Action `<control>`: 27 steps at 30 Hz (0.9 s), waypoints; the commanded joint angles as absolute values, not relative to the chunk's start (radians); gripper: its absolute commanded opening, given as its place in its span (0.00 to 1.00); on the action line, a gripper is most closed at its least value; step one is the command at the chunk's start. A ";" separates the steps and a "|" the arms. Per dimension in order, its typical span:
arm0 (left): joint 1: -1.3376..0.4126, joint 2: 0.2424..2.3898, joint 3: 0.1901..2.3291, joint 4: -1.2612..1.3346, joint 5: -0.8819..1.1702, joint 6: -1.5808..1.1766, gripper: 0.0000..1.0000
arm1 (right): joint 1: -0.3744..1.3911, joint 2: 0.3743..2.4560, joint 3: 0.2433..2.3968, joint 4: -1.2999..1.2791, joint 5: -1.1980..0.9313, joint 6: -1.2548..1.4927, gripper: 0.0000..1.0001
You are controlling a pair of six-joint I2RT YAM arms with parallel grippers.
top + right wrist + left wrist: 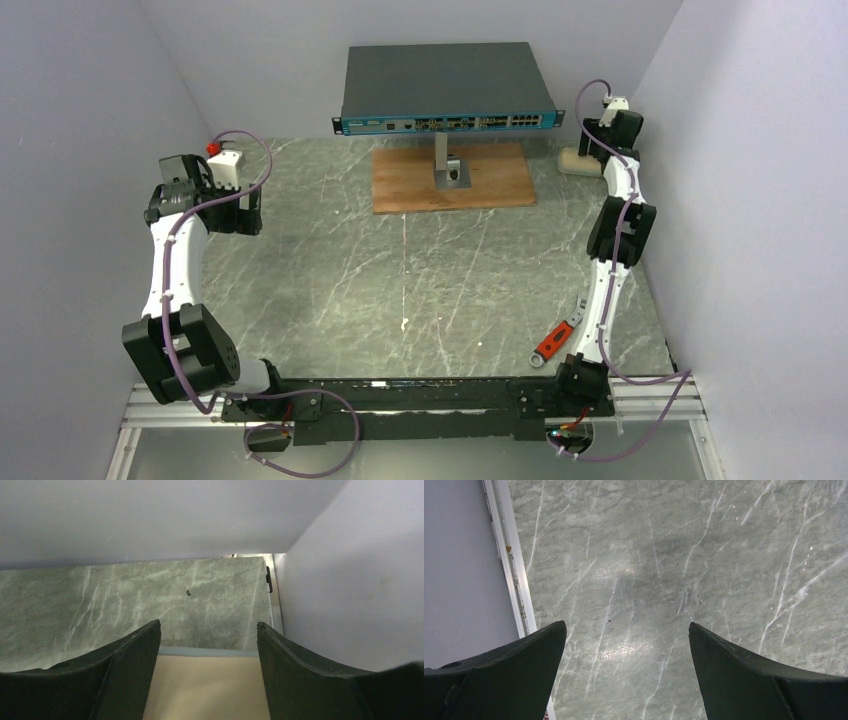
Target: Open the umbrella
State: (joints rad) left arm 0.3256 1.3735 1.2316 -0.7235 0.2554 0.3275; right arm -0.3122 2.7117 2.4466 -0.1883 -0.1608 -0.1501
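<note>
The umbrella shows in no view. A cream, smooth-topped case [578, 160] lies at the far right of the marble table, by the right wall. My right gripper [597, 140] hangs over it, open; in the right wrist view [208, 623] the jaws stand wide apart with the cream case [205, 690] below and between them. I cannot tell whether they touch it. My left gripper [238, 208] is at the far left, open and empty; in the left wrist view [626, 625] only bare marble lies between the jaws.
A grey network switch [445, 88] stands on a metal post over a wooden board [452, 178] at the back centre. A red and grey hand tool [553, 342] lies near the right arm's base. Walls close in on the left, back and right.
</note>
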 commanded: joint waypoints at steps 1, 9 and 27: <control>0.322 1.388 1.268 -0.716 0.239 0.330 0.98 | -0.314 2.662 2.467 -0.324 -0.188 -0.213 0.71; 0.322 1.397 1.324 -0.712 0.242 0.317 0.98 | -0.348 2.491 2.305 -0.653 -0.393 -0.170 0.51; 0.321 1.266 1.236 -0.701 0.318 0.304 0.98 | -0.406 2.051 1.936 -1.020 -0.586 -0.423 0.67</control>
State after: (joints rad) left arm 0.3237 1.3098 1.2396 -0.7189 0.2768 0.3157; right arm -0.3649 2.1136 1.8328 -0.9524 -0.6113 -0.3176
